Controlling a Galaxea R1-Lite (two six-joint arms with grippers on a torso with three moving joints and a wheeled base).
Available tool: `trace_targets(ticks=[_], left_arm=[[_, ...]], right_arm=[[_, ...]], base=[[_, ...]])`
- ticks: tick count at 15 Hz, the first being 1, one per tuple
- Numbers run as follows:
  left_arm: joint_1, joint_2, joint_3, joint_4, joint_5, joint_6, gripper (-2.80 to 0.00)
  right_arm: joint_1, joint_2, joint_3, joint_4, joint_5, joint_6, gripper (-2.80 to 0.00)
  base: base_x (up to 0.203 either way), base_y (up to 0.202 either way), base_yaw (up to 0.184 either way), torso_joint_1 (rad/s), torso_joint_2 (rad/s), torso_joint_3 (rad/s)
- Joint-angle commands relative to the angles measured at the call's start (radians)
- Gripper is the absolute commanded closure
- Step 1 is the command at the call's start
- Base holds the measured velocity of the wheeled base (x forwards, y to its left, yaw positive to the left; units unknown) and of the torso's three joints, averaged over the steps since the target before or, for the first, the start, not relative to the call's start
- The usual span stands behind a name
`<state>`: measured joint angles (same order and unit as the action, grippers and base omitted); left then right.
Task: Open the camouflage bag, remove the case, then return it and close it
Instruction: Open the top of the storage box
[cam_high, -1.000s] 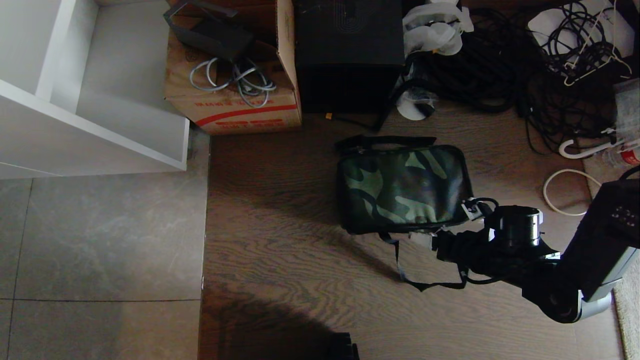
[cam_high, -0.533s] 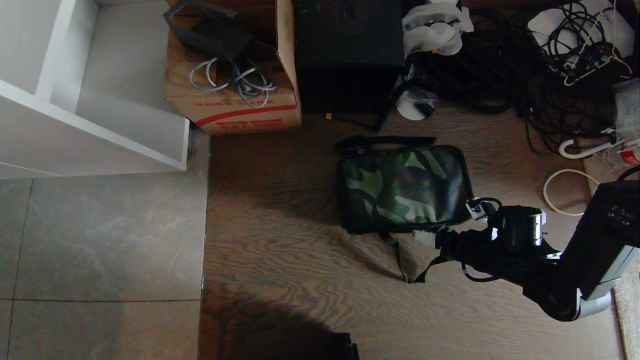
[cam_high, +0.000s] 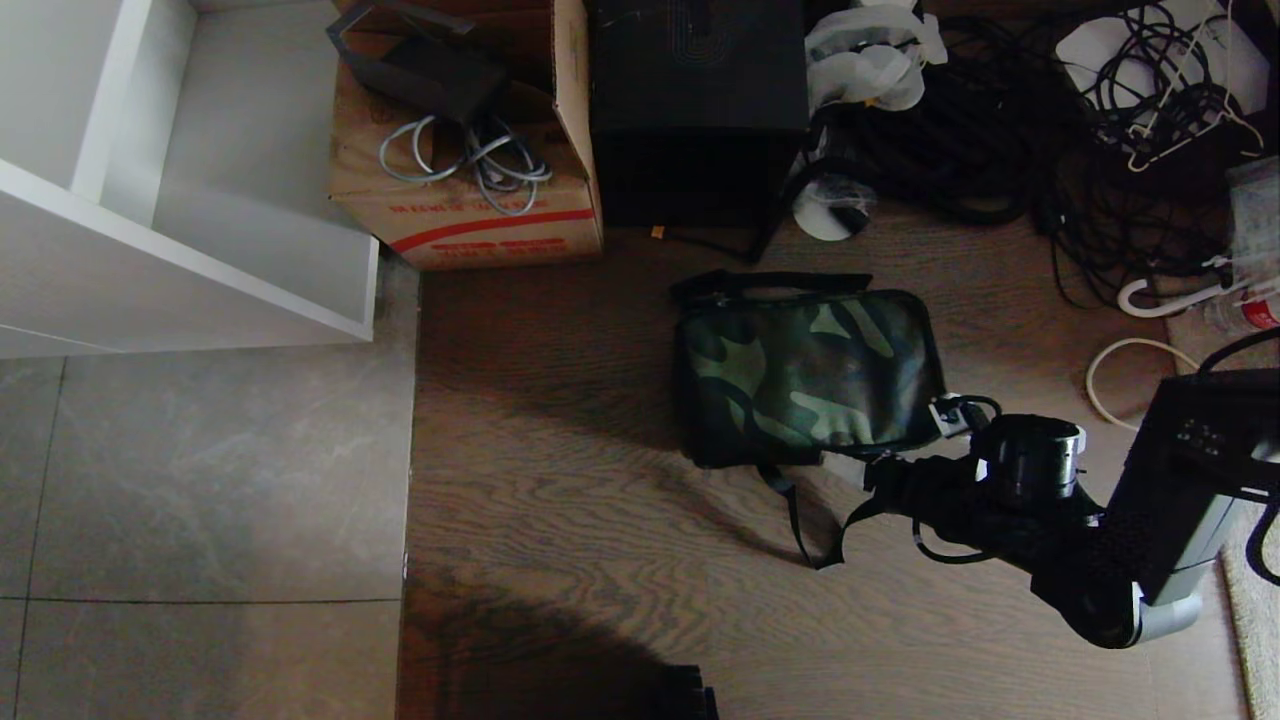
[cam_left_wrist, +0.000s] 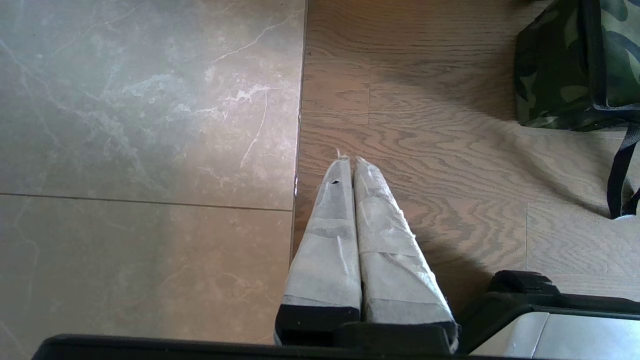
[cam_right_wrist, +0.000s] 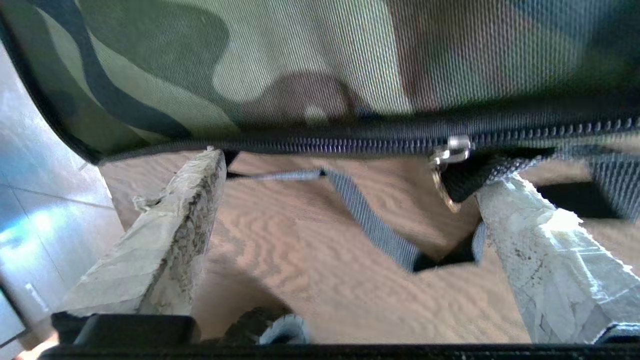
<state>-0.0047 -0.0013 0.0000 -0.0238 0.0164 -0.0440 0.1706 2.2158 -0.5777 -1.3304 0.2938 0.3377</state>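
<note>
Your left gripper (cam_left_wrist: 348, 162) hangs clenched over the seam between the tile and the wood floor (cam_high: 560, 480). The camouflage bag (cam_high: 805, 375) lies zipped on the wood. At its near right corner your right gripper (cam_right_wrist: 345, 175) stands released, straddling the strap (cam_right_wrist: 375, 225) below the zipper (cam_right_wrist: 452, 150).

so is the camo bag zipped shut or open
Shut: the camouflage bag lies flat on the floor, lid down, and its zipper teeth are meshed along the visible edge.

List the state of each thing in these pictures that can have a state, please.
camouflage bag: zipped shut, flat on the wooden floor.
bag strap: loose on the floor.
right gripper: open, at the bag's zipper edge.
left gripper: shut, empty, over the floor.
cardboard box: open, a grey cable coiled on top.
</note>
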Motion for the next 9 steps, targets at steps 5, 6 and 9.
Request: trace_targets(ticks=[5,6,9], left_arm=[[0.0,0.001,0.008,-0.001,0.0,0.0,0.0],[0.0,0.001,0.008,-0.001,0.001,0.0,0.0],[0.0,0.001,0.009,-0.001,0.001,0.0,0.0]], right_arm=[[0.007,0.021,0.012,-0.006,0.004,-0.009,-2.8],[0.007,0.021,0.012,-0.007,0.004,-0.009,-2.8],[0.007,0.022,0.01,-0.016,0.002,-0.009,-2.8]], base=[[0.0,0.0,0.0,0.0,0.0,0.0],[0.0,0.0,0.0,0.0,0.0,0.0],[0.0,0.0,0.0,0.0,0.0,0.0]])
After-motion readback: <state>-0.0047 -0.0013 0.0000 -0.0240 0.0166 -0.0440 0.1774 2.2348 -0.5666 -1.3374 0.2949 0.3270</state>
